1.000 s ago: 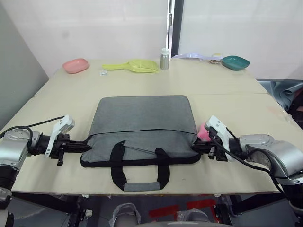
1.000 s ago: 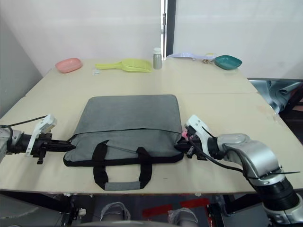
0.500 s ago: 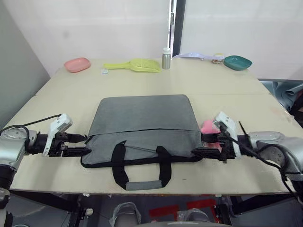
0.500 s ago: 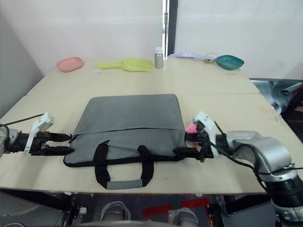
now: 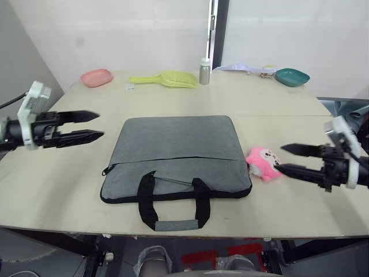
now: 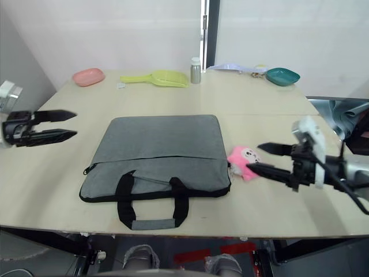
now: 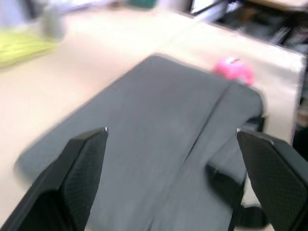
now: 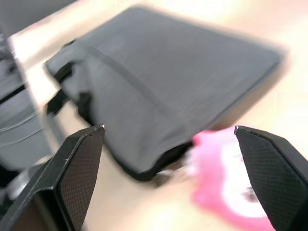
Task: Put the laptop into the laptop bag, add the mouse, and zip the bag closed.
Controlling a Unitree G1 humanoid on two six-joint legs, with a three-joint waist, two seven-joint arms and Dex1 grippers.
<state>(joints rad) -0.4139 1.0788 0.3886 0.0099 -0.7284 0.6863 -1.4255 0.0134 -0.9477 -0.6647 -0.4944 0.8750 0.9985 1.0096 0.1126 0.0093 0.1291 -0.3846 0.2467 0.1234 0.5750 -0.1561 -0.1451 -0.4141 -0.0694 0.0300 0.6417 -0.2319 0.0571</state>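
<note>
Laptop bag (image 5: 176, 153) lies flat; contents hidden.

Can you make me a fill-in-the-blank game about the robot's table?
1. The plush toy beside the grey laptop bag is coloured ____.
2. The bag's two handles are coloured ____.
3. The left gripper and right gripper both have fingers that are ____.
4. The scoop at the table's far edge is coloured ____.

Missing words: pink; black; open; yellow

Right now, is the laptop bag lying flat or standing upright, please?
Flat: the laptop bag lies on the table, handles spread toward the near edge.
</note>
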